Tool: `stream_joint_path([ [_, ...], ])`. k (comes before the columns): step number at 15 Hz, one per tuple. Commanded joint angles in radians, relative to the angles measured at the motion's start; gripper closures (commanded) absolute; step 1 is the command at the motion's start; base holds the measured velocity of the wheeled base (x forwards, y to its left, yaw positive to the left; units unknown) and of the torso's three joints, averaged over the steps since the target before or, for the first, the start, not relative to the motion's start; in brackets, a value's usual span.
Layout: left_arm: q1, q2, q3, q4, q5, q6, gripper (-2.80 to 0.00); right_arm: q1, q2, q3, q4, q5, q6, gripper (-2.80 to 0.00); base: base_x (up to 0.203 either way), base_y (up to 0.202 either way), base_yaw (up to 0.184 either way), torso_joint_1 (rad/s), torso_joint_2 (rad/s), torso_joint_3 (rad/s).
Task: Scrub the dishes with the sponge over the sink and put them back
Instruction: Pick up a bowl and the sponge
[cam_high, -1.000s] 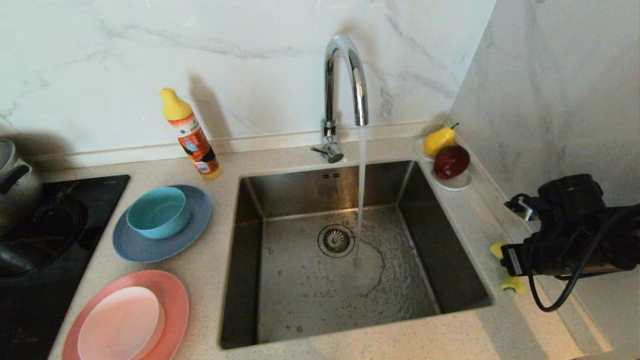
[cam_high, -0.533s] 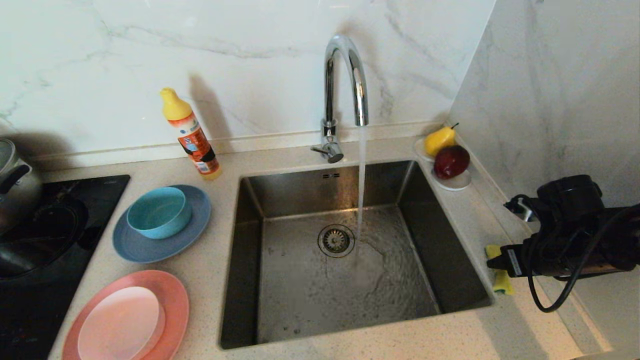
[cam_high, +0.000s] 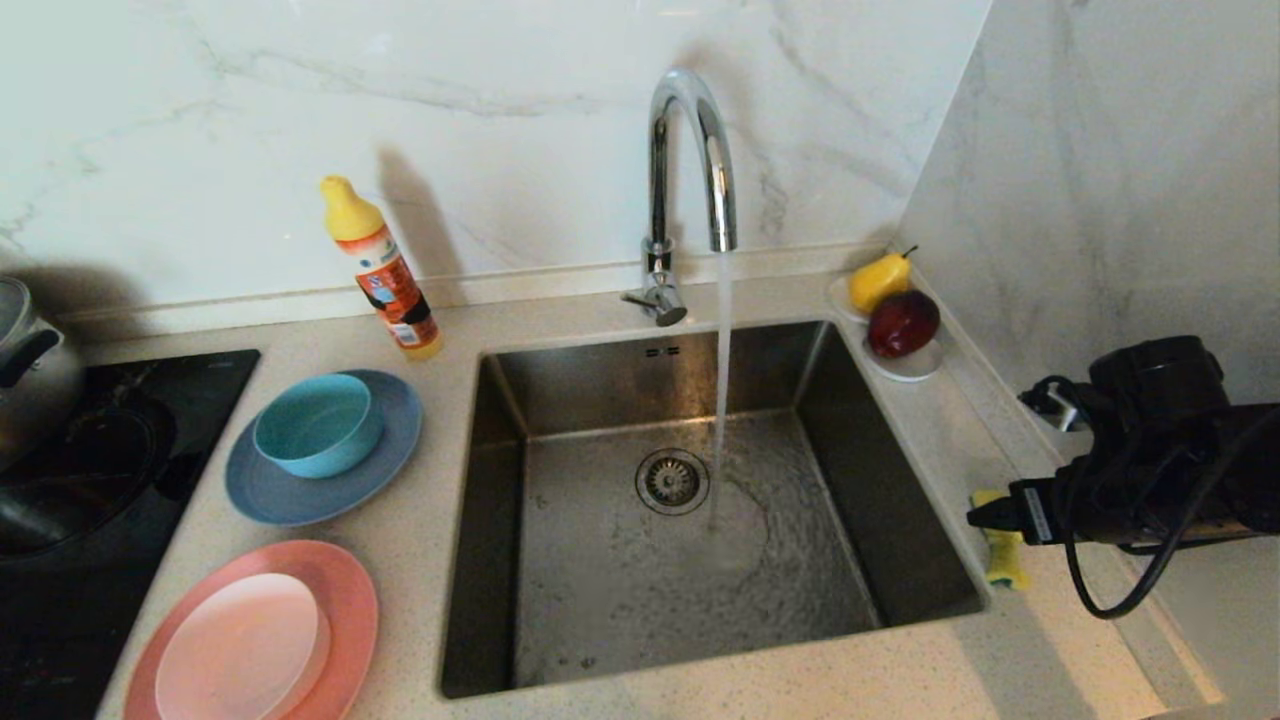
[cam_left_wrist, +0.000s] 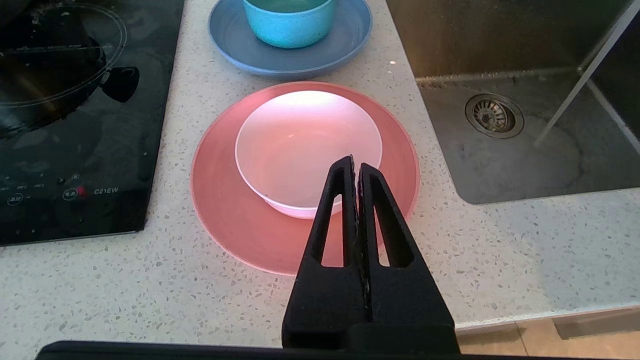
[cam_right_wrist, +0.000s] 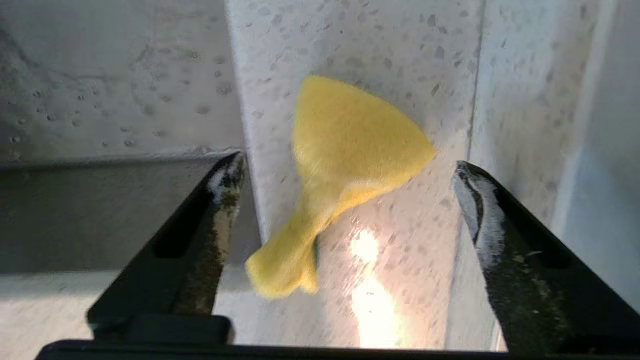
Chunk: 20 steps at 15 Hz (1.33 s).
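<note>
Head view: the sponge (cam_high: 1003, 560) lies on the counter (cam_high: 950, 660) at the sink's (cam_high: 700, 560) three o'clock edge, under the right gripper (cam_high: 985, 517). Plates sit at nine o'clock.

Left wrist view: the left gripper (cam_left_wrist: 356, 167) hovers above the pale dish (cam_left_wrist: 308, 150), fingers pressed together, empty.

Right wrist view: fingers (cam_right_wrist: 215, 220) spread wide around the sponge, not touching it.

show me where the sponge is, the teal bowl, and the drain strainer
sponge (cam_right_wrist: 350, 135), right wrist view, on its wide yellow end.
teal bowl (cam_high: 318, 422), head view, on its inside.
drain strainer (cam_high: 672, 481), head view, on its centre.
</note>
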Motion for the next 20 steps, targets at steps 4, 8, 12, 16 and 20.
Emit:
stream_joint_path([
  [4,0.0,0.002,0.018,0.0,0.0,0.0,0.0,0.04,-0.03,0.015,0.046,0.0,0.095,-2.8,0.0,0.0,0.0,0.0,0.0,0.0],
  [8,0.0,0.0,0.018,0.0,0.0,0.0,0.0,0.046,-0.016,0.031,0.046,-0.001,0.148,-2.8,0.0,0.0,0.0,0.0,0.0,0.0],
  [12,0.0,0.0,0.018,0.0,0.0,0.0,0.0,0.046,0.002,0.039,0.044,0.0,0.153,-2.8,0.0,0.0,0.0,0.0,0.0,0.0],
  [16,0.0,0.002,0.018,0.0,0.0,0.0,0.0,0.045,0.031,0.023,0.038,-0.005,0.153,-2.8,0.0,0.0,0.0,0.0,0.0,0.0],
  [20,0.0,0.001,0.018,0.0,0.0,0.0,0.0,0.045,0.039,0.019,0.035,-0.008,0.151,0.0,0.0,0.0,0.0,0.0,0.0,0.0],
])
